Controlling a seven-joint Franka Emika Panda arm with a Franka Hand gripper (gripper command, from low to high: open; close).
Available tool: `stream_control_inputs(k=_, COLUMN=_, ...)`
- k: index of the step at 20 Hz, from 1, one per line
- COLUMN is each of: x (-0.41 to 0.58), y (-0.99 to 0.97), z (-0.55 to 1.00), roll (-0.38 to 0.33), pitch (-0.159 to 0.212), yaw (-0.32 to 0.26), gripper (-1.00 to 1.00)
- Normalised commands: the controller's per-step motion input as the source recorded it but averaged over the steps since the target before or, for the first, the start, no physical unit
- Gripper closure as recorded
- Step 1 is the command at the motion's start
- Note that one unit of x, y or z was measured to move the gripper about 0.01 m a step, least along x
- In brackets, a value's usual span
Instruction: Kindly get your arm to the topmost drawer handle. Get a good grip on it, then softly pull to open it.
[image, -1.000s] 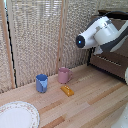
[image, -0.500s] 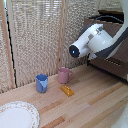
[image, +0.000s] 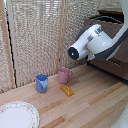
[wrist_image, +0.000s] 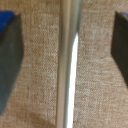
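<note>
In the wrist view the drawer handle (wrist_image: 67, 65), a thin silver bar, runs across the brown drawer front (wrist_image: 37, 75). My gripper (wrist_image: 64, 55) is open, and the bar lies in the gap between its two dark fingers (wrist_image: 10, 55). The fingers stand well apart from the bar and do not touch it. In the exterior view the white arm (image: 92, 42), with its dark round end cap (image: 74, 52), reaches toward the dark brown drawer unit (image: 112, 67) on the exterior view's right. The arm's bulk hides the gripper and handle there.
On the wooden table (image: 95, 107) stand a blue cup (image: 42, 83) and a pink cup (image: 63, 75). A small orange block (image: 67, 90) lies near them, and a white patterned plate (image: 17, 116) sits at the front left. A reed screen (image: 40, 35) closes the back.
The arm's capped joint swung down and toward the exterior view's left between one second and half a second ago. Since then it has barely moved.
</note>
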Motion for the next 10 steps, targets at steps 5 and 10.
stream_control_inputs(k=5, x=0.117, y=0.41, z=0.1, roll=0.351, pitch=-0.024, yaw=0.007, gripper=-1.0)
stream_control_inputs(k=10, x=0.016, y=0.38, z=0.0, roll=0.375, pitch=0.0, yaw=-0.04, gripper=-1.0)
